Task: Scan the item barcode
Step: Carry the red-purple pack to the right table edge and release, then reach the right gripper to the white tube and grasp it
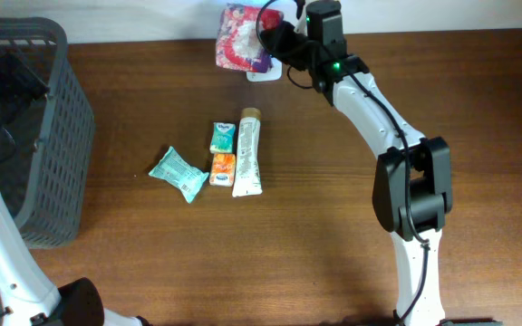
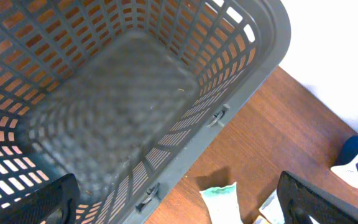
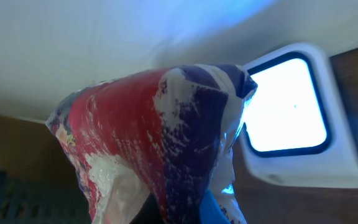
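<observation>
Wood counter [image 1: 315, 244], far edge: right gripper [image 1: 277, 41] clamped on the red-and-blue bag [image 3: 148, 143], held beside the lit scanner window [image 3: 288, 112], so the scan looks underway (barcode itself not visible); left gripper [image 2: 182, 208] hangs wide open over the basket [image 2: 253, 37], tube [image 1: 247, 154] and packets [image 1: 178, 172] likely yet to do.

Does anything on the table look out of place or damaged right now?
Nothing spilled or broken. Only the teal packet lies tilted near the straight tube, and the red bag in the right gripper looks crumpled.
</observation>
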